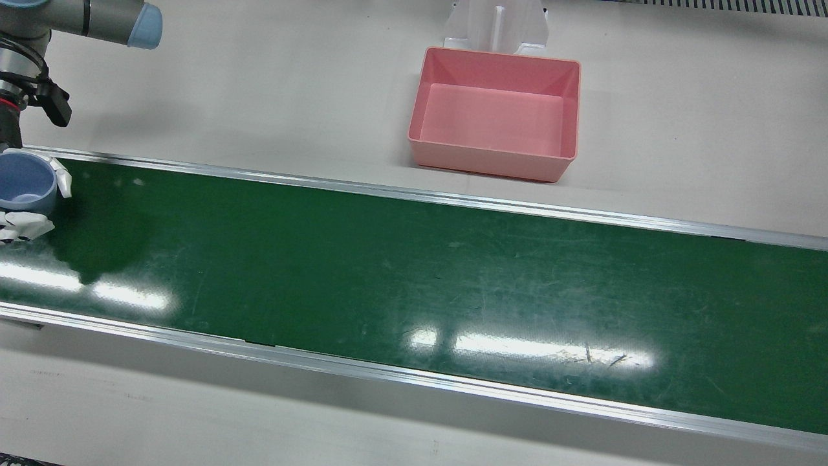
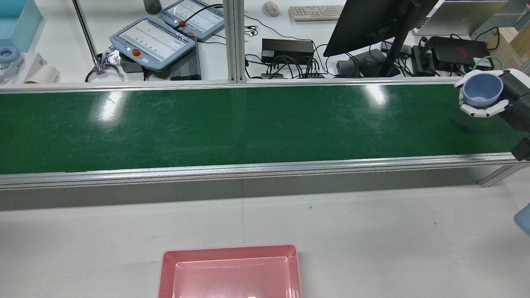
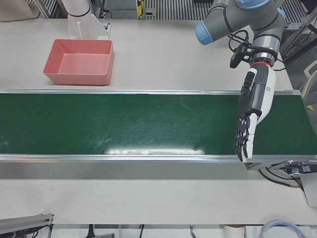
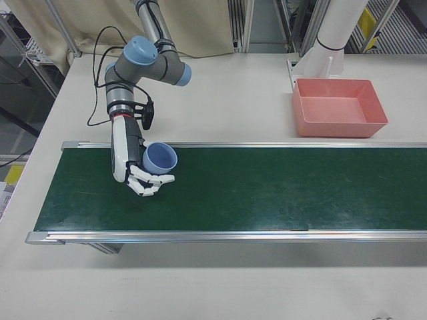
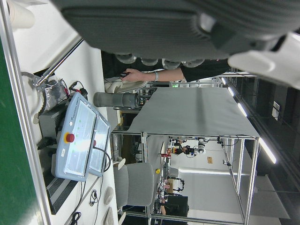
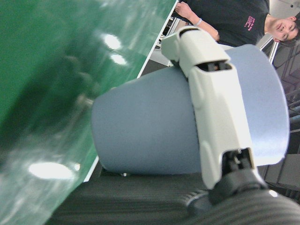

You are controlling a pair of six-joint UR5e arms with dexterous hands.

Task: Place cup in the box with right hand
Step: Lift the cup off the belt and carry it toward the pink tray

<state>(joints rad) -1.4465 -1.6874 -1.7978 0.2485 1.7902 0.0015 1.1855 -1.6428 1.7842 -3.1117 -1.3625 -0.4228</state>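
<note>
My right hand (image 4: 141,175) is shut on a blue cup (image 4: 161,157), held upright above the right end of the green belt (image 4: 267,190). The cup (image 1: 24,182) also shows at the front view's left edge and in the rear view, cup (image 2: 482,89) within the right hand (image 2: 485,108). In the right hand view a white finger (image 6: 213,103) wraps the cup (image 6: 150,126), lifted off the belt. The pink box (image 1: 497,113) stands empty on the white table beyond the belt, far from the cup. My left hand (image 3: 250,116) hangs open over the belt's other end, holding nothing.
The belt has aluminium rails (image 1: 414,191) along both edges. A white pedestal (image 1: 497,26) stands just behind the box. Teach pendants (image 2: 153,39), a monitor (image 2: 372,22) and cables lie on the operators' bench, where a person (image 6: 225,16) sits.
</note>
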